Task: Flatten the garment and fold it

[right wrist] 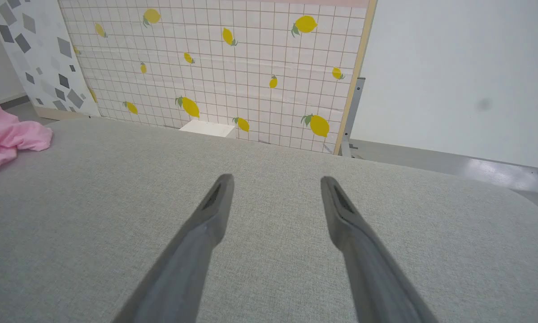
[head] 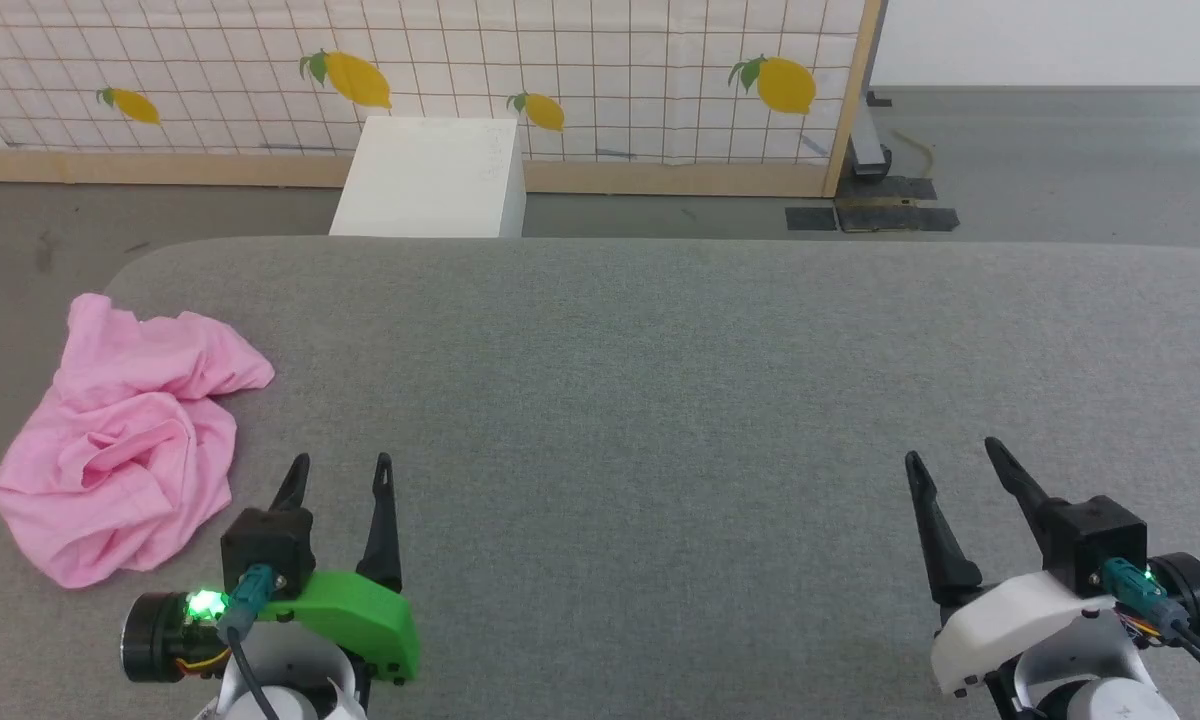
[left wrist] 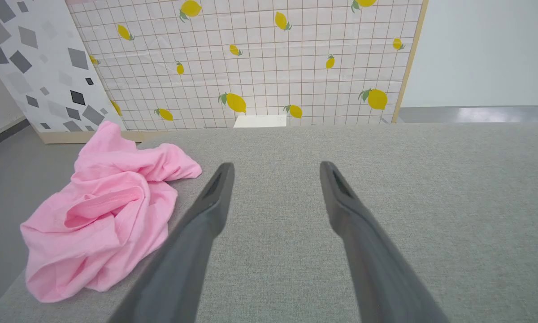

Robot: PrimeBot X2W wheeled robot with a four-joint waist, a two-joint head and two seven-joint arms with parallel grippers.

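The garment (head: 125,440) lay in a crumpled heap at the left margin of the grey upholstered surface (head: 660,380), at about ten o'clock from my left gripper (head: 343,460), just beside it but not touching. I judged that no work had begun, for the cloth was neither spread nor folded. My left gripper hung well above the surface with its jaws apart and empty, placed, I think, so that a short reach would meet the cloth. My right gripper (head: 951,450) sat well apart toward three o'clock, jaws likewise spread and holding nothing, over bare upholstery. The garment was a thin, soft, light-pink weave bunched into rounded folds, and a stitched hem curled through its middle in the left wrist view. Its outer edge reached the rim of the surface, and I could not tell whether it overhung. The surface itself was a coarse, matte grey textile with rounded corners, likely to drag at the cloth when it was pulled flat
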